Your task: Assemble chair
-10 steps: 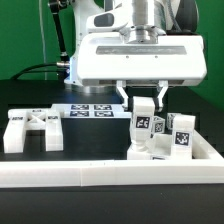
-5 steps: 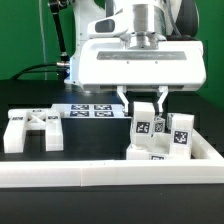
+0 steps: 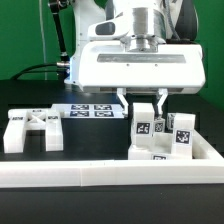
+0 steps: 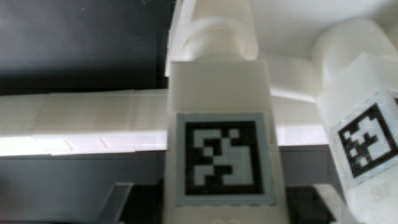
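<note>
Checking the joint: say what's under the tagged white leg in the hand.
Under the white blocky plastic leg lies a flat white plastic panel; their contact is hidden by the leg itself.

Black table point(image 3: 30, 95) against a green backdrop point(image 3: 18, 35) (bright, even light); a white frame point(image 3: 100, 180) runs along the near edge, the marker board point(image 3: 88, 110) lies flat behind it.

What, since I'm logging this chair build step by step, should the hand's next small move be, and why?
Probably open the fingers and let go of the upright leg. The hand is shut on it, it stands atop a white block, and a second leg stands close beside it, so sideways motion could bump that.
</note>
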Controlling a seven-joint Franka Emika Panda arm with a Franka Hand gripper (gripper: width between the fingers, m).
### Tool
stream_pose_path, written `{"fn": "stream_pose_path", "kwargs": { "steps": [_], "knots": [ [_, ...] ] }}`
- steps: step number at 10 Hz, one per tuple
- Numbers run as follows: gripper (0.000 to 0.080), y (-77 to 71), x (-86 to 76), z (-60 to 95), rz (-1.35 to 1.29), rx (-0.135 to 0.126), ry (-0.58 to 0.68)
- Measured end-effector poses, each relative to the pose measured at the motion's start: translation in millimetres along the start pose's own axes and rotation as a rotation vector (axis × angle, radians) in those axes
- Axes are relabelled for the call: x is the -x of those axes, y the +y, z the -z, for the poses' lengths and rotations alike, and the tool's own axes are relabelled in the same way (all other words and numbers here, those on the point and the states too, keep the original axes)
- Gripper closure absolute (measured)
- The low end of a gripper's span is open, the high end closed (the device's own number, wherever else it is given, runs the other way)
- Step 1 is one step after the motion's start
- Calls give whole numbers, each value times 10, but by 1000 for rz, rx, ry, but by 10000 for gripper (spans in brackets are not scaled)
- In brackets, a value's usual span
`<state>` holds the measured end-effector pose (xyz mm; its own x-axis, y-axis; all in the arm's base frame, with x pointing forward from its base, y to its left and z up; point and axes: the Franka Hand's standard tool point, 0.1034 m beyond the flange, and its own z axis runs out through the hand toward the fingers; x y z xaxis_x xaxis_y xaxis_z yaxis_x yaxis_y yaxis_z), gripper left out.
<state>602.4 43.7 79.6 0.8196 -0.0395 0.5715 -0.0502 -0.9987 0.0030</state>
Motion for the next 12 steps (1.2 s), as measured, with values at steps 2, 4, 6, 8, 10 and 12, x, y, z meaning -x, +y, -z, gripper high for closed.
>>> {"fn": "stream_pose_path", "kwargs": {
  "steps": [2, 4, 6, 8, 10, 12],
  "knots": [
    [502, 5, 23, -18, -1, 0, -30],
    [188, 7, 30, -22, 4, 0, -32],
    [156, 8, 34, -24, 7, 0, -33],
    [150, 41, -5, 9, 29, 0, -51],
    [150, 82, -107, 99, 39, -4, -59],
    [150, 99, -212, 194, 34, -11, -70]
  ]
}}
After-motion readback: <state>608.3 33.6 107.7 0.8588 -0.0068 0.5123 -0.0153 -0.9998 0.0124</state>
